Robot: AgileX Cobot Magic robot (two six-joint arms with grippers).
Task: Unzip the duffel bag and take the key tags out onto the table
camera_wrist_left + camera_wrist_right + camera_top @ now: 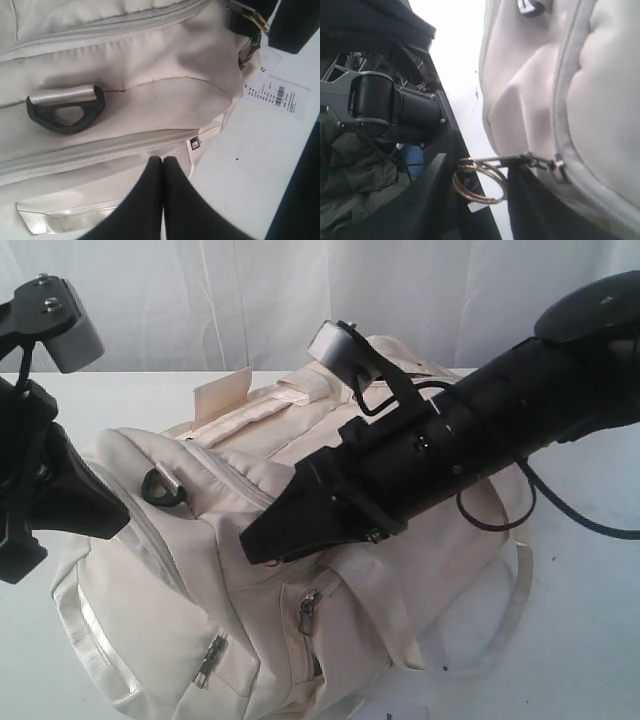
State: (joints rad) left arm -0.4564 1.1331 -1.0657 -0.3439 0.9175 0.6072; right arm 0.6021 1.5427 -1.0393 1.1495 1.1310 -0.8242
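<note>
My left gripper (162,161) is pinched shut on nothing, tips by a closed zipper (100,154). The right gripper (479,164) straddles the pull ring (490,201), can't tell if it's clamped. The duffel bag (180,600) is lying zipped on the table (580,640)

Duffel bag (200,570) on table (590,640), label (280,95) — apparently — beside

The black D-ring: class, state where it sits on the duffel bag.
In the exterior view, the black D-ring sits on top of the duffel bag toward its left end, between two closed zippers, near the left gripper.
</note>
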